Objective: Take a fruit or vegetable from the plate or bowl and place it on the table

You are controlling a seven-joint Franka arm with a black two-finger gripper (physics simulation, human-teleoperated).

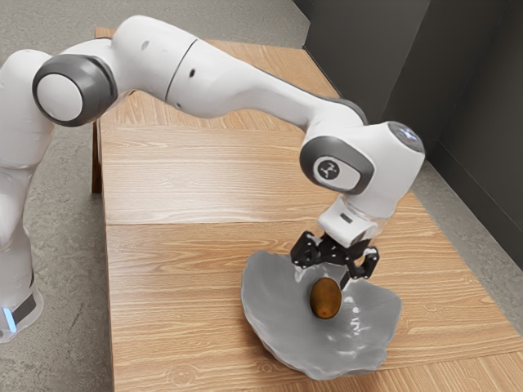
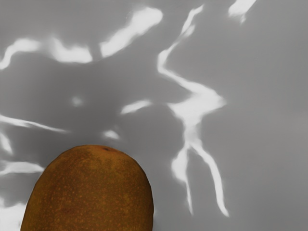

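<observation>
While low over the bowl (image 1: 274, 314), pincer (image 1: 324, 278) downward, spread.

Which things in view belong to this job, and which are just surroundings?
Job: the brown fruit; the gray bowl holding it; the wooden table, where it goes; the open gripper.

Surroundings: the dark wall; the gray floor.
</observation>
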